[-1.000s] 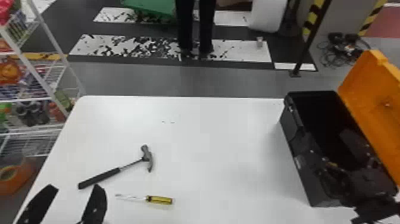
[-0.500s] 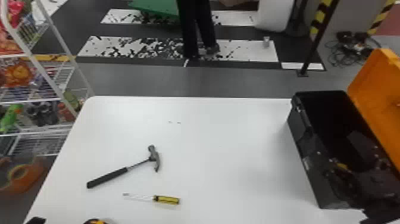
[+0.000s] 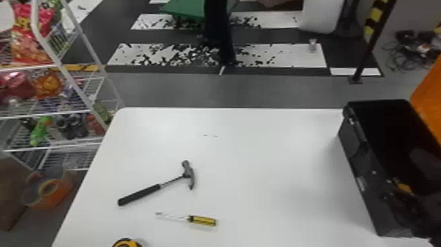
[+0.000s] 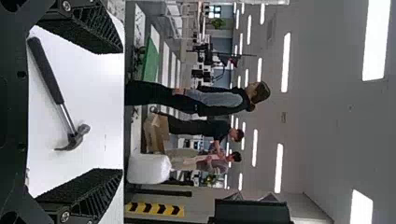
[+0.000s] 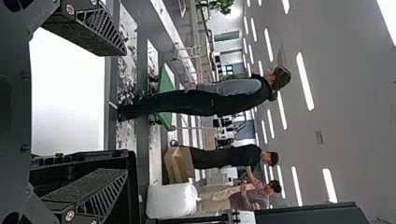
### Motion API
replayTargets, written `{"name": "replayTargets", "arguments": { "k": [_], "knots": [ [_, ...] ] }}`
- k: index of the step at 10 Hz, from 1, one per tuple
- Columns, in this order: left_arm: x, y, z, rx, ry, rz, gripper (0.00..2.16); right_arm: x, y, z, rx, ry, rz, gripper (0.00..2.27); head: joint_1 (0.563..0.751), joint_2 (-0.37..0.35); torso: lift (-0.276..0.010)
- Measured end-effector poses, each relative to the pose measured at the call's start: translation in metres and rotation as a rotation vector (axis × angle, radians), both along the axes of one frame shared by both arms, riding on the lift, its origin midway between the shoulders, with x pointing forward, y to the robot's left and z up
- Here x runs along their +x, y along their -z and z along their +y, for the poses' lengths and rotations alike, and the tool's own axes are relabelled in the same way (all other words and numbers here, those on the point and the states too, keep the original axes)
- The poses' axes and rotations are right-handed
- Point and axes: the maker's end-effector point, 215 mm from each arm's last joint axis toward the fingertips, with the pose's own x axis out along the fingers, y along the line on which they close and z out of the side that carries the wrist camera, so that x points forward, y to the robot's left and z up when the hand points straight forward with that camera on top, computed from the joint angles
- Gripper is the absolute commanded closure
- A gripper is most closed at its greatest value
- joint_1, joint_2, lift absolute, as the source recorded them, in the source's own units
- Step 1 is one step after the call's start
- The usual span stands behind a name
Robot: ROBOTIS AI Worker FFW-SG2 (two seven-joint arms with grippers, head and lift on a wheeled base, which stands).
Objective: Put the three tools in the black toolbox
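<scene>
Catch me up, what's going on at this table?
The robot isn't holding anything right now. The hammer, screwdriver and what looks like a tape measure, partly cut off, all lie on the white table, none packed yet. The black toolbox sits open at the right, orange lid raised. The left gripper faces the hammer's side, the right gripper is by the toolbox; both have open jaws.

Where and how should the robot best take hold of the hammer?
I would grip the hammer by the middle of its black handle, from above, closing across its narrow width. The handle is slim and straight and lies flat on the table; the curved head looks harder to hold evenly.
</scene>
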Motion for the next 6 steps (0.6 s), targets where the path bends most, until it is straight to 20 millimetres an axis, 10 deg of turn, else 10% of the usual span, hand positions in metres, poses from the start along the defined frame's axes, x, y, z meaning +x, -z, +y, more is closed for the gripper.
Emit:
{"name": "replayTargets", "arguments": {
  "k": [6],
  "knots": [
    [-0.023,0.052,0.032,0.09,-0.073,-0.023,0.09,-0.001,0.002,0.005,-0.001,-0.003,0.003,0.11,0.695,0.254,-0.055]
  ]
}}
